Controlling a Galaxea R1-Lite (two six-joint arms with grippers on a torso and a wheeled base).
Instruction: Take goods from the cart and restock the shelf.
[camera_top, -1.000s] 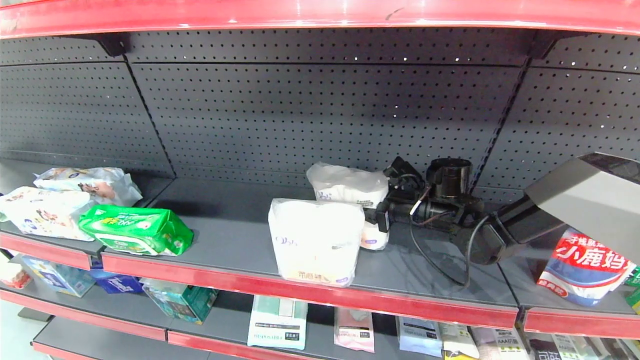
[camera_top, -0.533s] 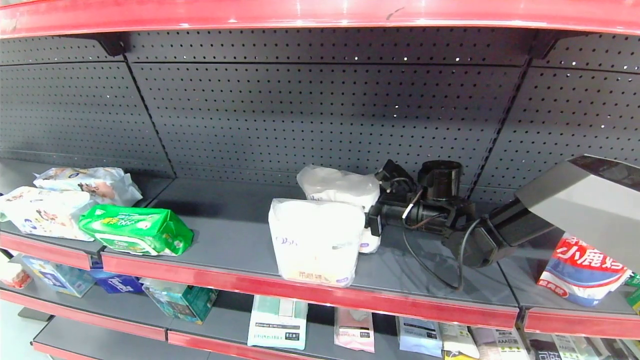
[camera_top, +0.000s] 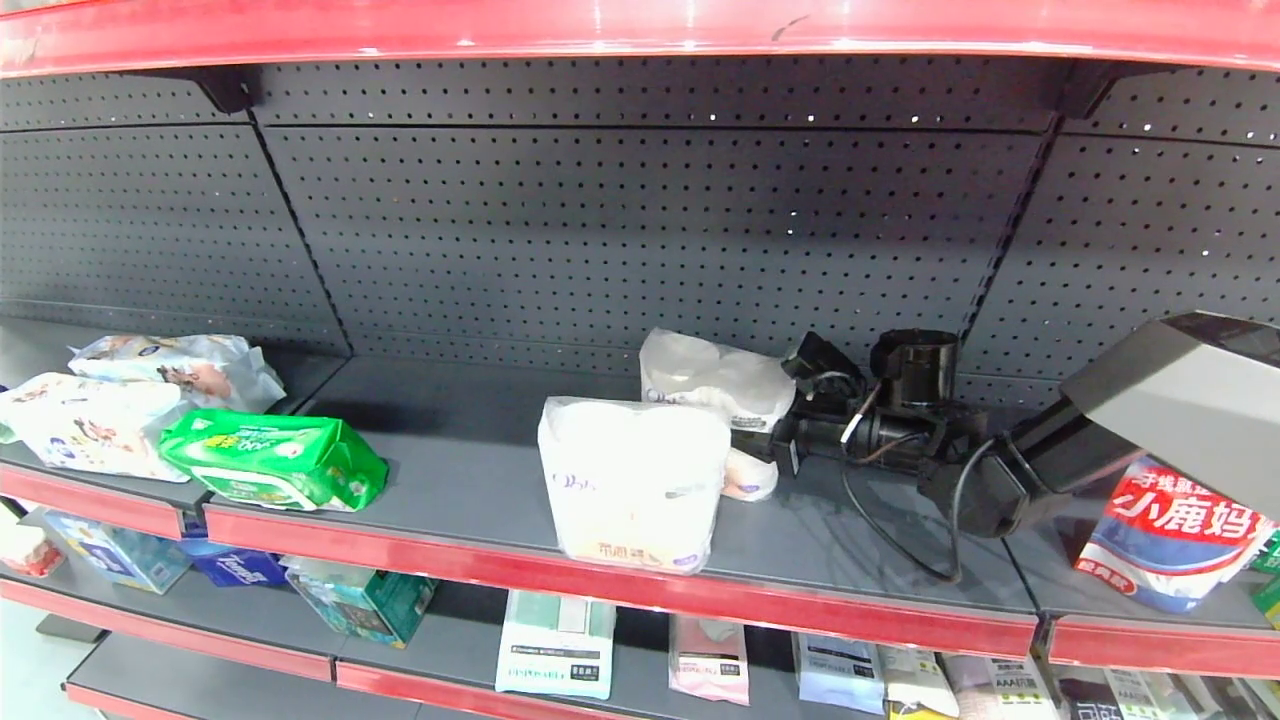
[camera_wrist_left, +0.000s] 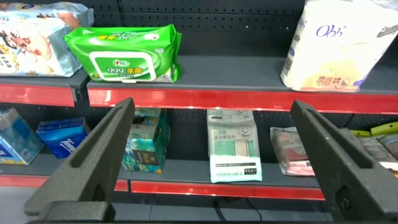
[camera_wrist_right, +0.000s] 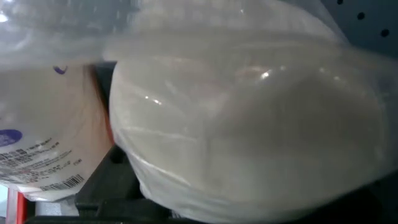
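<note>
Near the front edge of the grey shelf (camera_top: 450, 470) a white tissue pack (camera_top: 632, 480) stands upright; it is also in the left wrist view (camera_wrist_left: 339, 43). Behind it and to its right a second white pack (camera_top: 715, 385) sits tilted, its lower part hidden by the front pack. My right gripper (camera_top: 775, 450) comes in from the right and is shut on this second pack, which crowds the right wrist view (camera_wrist_right: 249, 118). My left gripper (camera_wrist_left: 211, 106) hangs open below and in front of the shelf, with nothing between its fingers (camera_wrist_left: 93, 155).
A green wipes pack (camera_top: 272, 460) and patterned packs (camera_top: 90, 420) lie at the shelf's left. A red-and-white pack (camera_top: 1170, 530) stands at the right. Bare shelf lies between the green pack and the white packs. The lower shelf (camera_wrist_left: 186, 171) holds boxes and sachets.
My right gripper carried the rear white pack left, then back right. The pack now sits farther right and more tilted. The front pack has not moved.
</note>
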